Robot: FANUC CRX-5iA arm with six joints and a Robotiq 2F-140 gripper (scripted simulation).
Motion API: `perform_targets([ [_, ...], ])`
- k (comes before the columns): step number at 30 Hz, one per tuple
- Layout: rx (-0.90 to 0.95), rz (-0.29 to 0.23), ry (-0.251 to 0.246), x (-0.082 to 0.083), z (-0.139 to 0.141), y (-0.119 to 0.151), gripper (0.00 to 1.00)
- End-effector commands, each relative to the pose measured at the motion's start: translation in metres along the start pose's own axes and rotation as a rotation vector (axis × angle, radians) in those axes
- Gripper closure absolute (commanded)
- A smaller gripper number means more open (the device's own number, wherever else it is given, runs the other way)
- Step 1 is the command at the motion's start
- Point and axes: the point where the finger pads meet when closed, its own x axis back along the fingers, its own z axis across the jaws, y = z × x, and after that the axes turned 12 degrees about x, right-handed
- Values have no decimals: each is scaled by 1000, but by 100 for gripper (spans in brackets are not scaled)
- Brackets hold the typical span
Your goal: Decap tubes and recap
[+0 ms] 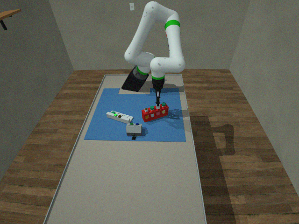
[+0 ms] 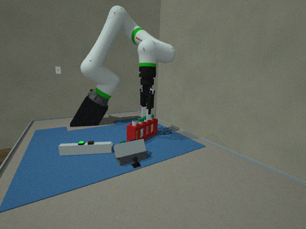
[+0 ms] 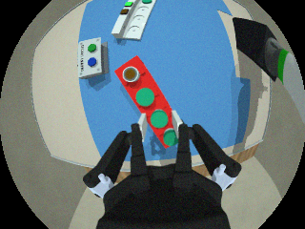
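Observation:
The red decapping station [image 1: 154,113] holds four tubes. Green caps sit on tube 1 [image 1: 163,104], tube 2 [image 3: 159,117] and tube 3 [image 1: 152,107]. Tube 4 [image 1: 145,110] stands uncapped, and its open mouth shows in the wrist view [image 3: 130,74]. My gripper [image 3: 159,117] points straight down over tube 2. Its fingers stand on either side of that cap, a little apart from it, so it is open. The white cap tray [image 1: 119,116] has one green cap [image 1: 113,112] in its end nest. Its green lamp [image 1: 116,115] is lit and its amber lamp [image 1: 119,116] is dark.
The grey key desk [image 1: 133,129] with the green key [image 1: 131,124] and the blue key [image 1: 137,124] stands in front of the tray and the station, on the blue mat. The arm's black base [image 1: 134,81] is behind the mat.

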Motion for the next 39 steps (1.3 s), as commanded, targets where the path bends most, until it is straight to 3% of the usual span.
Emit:
perform_targets([
  [1,0,0,0,2,0,0,65],
  [15,0,0,0,44,0,0,65],
  [18,0,0,0,45,0,0,65],
  [19,83,0,0,45,2,-8,71],
  [21,250,0,0,45,5,-24,71],
  [23,250,0,0,45,5,-24,71],
  [39,833,0,0,45,19,-81,71],
])
